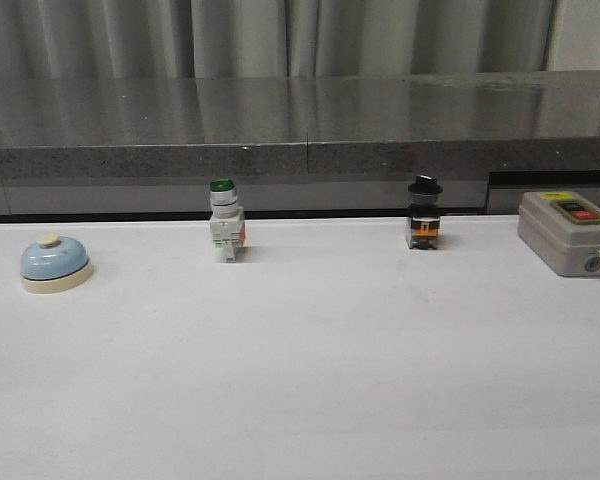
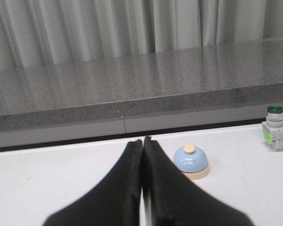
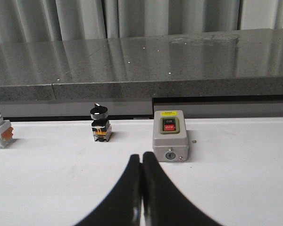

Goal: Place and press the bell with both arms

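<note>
The white tabletop [image 1: 310, 380] carried four items in a rough row along its far edge, in front of a grey stone ledge [image 1: 300, 120] and grey curtains [image 1: 280, 35].

Far left: the bell [image 1: 54, 263], light-blue dome on a cream base with a cream button on top, stood upright and alone, well apart from the next item. Nothing touched it.

Next right: a white switch [image 1: 226, 222] with a green cap, upright, near the back edge.

Right of centre: a black-knobbed switch [image 1: 424, 213] with an orange band on its body, upright, about level with the white switch.

Far right: a grey box [image 1: 568, 233] with a yellow label and a red button on its top face, and a keyhole on its front.

Neither arm appeared in the front view.

Left wrist view: left end effector [image 2: 143, 143] had its black fingers pressed together, holding nothing. The bell [image 2: 191, 162] sat just beyond the fingertips and slightly to one side, not touching them; the white switch [image 2: 274, 128] stood further off.

Right wrist view: right end effector [image 3: 141, 157] likewise had its fingers together, empty. The grey box [image 3: 170, 135] stood just beyond its tips, the black-knobbed switch [image 3: 100, 123] beside that, and the white switch [image 3: 0, 132] at the frame edge.
</note>
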Controlling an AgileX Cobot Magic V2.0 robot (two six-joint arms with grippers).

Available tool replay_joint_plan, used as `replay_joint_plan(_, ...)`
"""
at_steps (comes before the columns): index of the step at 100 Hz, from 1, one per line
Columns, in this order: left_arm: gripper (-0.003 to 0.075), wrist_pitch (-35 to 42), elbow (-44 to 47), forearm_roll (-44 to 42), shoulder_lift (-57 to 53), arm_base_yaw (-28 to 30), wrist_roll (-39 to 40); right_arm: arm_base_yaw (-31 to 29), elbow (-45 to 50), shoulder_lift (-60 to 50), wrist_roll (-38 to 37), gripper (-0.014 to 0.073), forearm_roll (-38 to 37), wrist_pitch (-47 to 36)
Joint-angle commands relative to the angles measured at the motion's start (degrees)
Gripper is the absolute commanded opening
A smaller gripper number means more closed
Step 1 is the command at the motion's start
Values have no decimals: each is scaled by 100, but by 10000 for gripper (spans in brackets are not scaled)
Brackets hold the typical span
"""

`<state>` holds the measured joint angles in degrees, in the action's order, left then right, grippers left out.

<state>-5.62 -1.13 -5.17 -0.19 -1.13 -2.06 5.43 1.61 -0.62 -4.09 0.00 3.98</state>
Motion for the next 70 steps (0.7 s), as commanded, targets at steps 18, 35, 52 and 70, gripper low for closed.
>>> replay_joint_plan(18, -20, -599, -1435, 362, 1121, 1, 49, -33, -88, -108, 9, -60, 0, -499)
replay_joint_plan(35, -20, -1154, -2598, 431, 2469, 1, 49, -33, -88, -108, 9, -60, 0, -499)
replay_joint_plan(52, -20, -1580, -3638, 517, 3804, 1, 49, -33, -88, -108, 9, -60, 0, -499)
replay_joint_plan(70, -20, -2246, -4472, 517, 5020, 1, 49, -33, -88, -108, 9, -60, 0, -499)
